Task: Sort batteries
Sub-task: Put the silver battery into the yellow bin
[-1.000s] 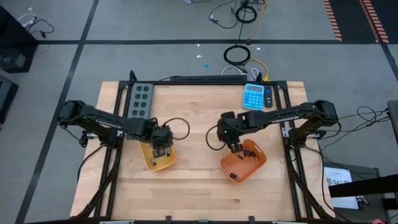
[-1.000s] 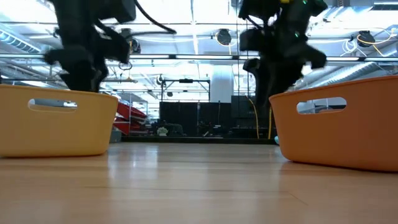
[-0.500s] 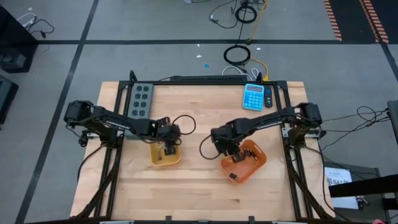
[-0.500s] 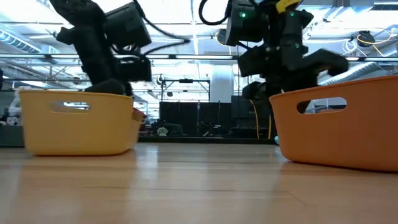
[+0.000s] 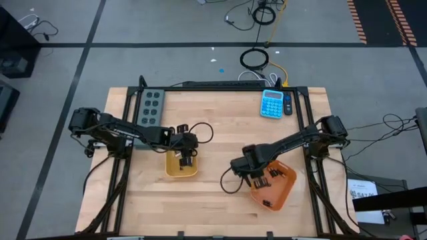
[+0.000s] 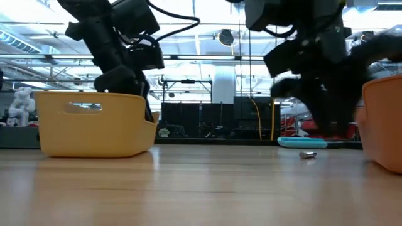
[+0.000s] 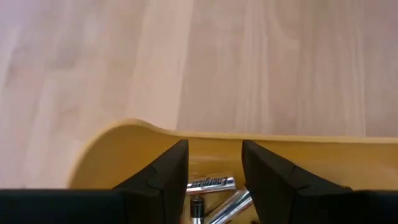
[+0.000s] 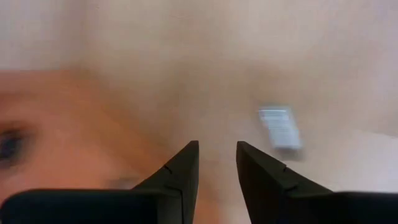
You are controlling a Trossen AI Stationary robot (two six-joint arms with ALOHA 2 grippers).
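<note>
Worktop [image 5: 220, 113] of pale wooden planks carries a rounded orange plastic tray [image 5: 279, 193] nearest, holding small dark batteries [image 5: 267, 203]; the right gripper [image 5: 255, 179] reaches over its rim, fingers [image 8: 180, 171] narrowly apart, empty. One loose silvery cylindrical battery [image 6: 307, 154] lies beside. Farther off, the left gripper [image 5: 183, 159] dips into a yellow plastic tray [image 5: 170, 171], fingers [image 7: 165, 177] narrowly parted over silvery batteries [image 7: 211, 183].

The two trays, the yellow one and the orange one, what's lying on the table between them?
One small silvery battery lies on the wood between the yellow tray and the orange tray, nearer the orange one; the low view shows it.
</note>
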